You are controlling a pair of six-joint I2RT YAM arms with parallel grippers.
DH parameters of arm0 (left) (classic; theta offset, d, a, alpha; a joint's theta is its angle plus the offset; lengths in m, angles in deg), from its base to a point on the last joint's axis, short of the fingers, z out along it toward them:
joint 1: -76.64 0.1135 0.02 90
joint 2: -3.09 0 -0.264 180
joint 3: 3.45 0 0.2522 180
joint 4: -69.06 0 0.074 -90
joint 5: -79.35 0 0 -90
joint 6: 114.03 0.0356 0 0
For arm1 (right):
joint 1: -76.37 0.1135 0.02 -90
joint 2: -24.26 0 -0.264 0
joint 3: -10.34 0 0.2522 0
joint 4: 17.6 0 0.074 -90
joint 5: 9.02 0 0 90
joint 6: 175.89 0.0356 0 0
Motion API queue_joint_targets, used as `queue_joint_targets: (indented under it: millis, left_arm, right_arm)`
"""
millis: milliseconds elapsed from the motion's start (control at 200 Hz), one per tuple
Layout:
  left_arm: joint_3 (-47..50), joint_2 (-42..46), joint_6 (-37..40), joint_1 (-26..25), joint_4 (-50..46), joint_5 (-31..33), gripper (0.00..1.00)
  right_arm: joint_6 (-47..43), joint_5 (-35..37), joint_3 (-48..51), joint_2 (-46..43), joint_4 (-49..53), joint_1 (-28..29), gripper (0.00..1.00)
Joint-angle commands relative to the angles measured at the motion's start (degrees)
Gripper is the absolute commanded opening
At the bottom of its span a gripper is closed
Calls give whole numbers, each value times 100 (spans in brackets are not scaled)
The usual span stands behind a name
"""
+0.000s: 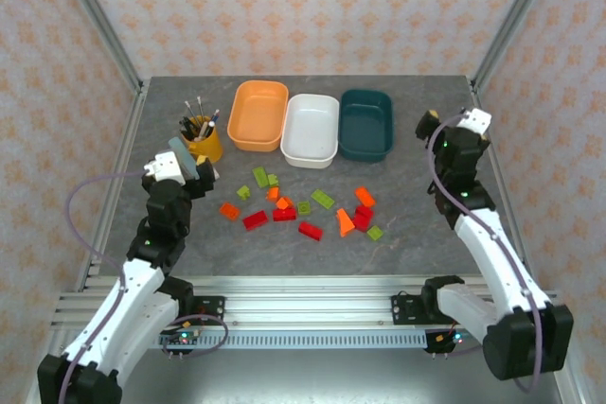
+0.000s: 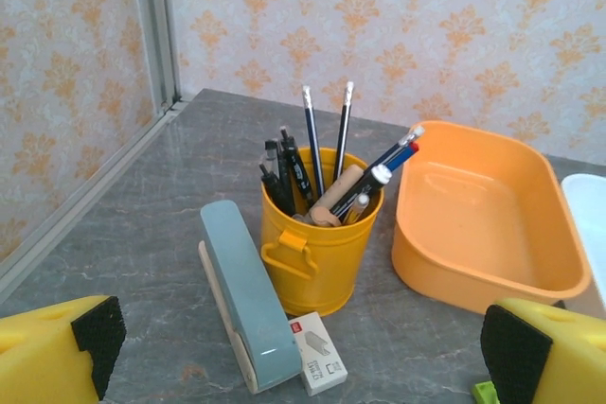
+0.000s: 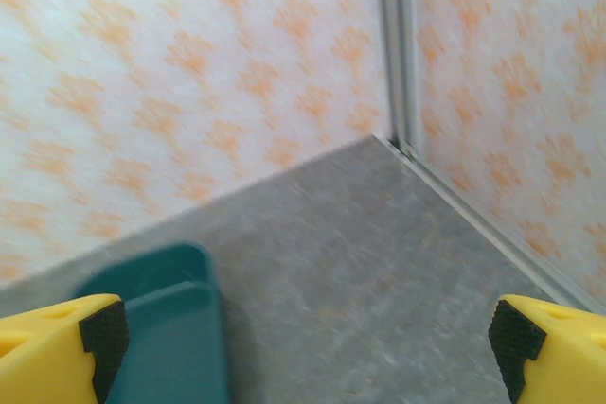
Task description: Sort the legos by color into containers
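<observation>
Your left claw (image 2: 305, 338) and right claw (image 3: 311, 338) hang spread, empty. The legos (image 1: 301, 210) lie scattered at six o'clock from the white tub (image 1: 311, 130). Start with the orange brick (image 1: 229, 211) at the pile's nine o'clock edge; it stands apart.

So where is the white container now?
In the top external view the white tub stands at the far side of the table, between the orange tub on its left and the teal tub on its right.
</observation>
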Motion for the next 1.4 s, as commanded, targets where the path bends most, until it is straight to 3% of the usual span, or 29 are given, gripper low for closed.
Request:
queue_joint_targets:
  millis: [0,45,100,150,190,310,435,696,771,941,1101,1216,1396]
  left_arm:
    - [-802,232,-14,-114,-754,350,100]
    - [-1111,233,-191,-126,-865,534,100]
    - [-1683,159,-1246,-122,-1533,1075,100]
    - [-2460,-38,-2305,-107,-2881,1169,100]
    - [-3039,-197,-2511,-101,-3657,1015,100]
    - [-3442,-455,-3200,-71,-3820,994,100]
    - [-4022,-956,-3156,-57,-4017,246,100]
    - [-5570,-2435,-2352,-106,-5436,-1499,100]
    - [-5548,-2600,-2261,-208,-5597,-1805,100]
    - [-4765,-2501,-2344,-840,-5428,-1843,100]
    - [-3742,-2390,-2733,-1722,-4710,-2003,100]
    - [-3100,-2297,-3032,-2325,-4113,-1650,100]
    - [-2412,-2250,-3290,-2694,-3188,-1460,100]
  right_arm:
    - [1179,142,-1402,-92,1939,114,99]
    - [1954,30,-2008,169,3167,105,100]
    - [2443,-49,-2395,443,4189,85,100]
    - [2161,-767,-2331,521,4160,-38,100]
    - [2128,-1144,-2269,486,4065,-109,100]
    - [2324,-1200,-2292,368,3968,-117,100]
    - [2319,-1069,-2785,545,4402,-115,100]
    - [1561,-1547,-4134,1477,6157,157,84]
    - [1483,-1713,-4103,1655,6522,361,84]
    - [1174,-1800,-3405,2036,6815,984,84]
    - [793,-2042,-2580,2654,6386,1190,84]
    - [491,-2090,-2361,3190,5995,1300,83]
    - [153,-2016,-2430,4142,5533,1453,80]
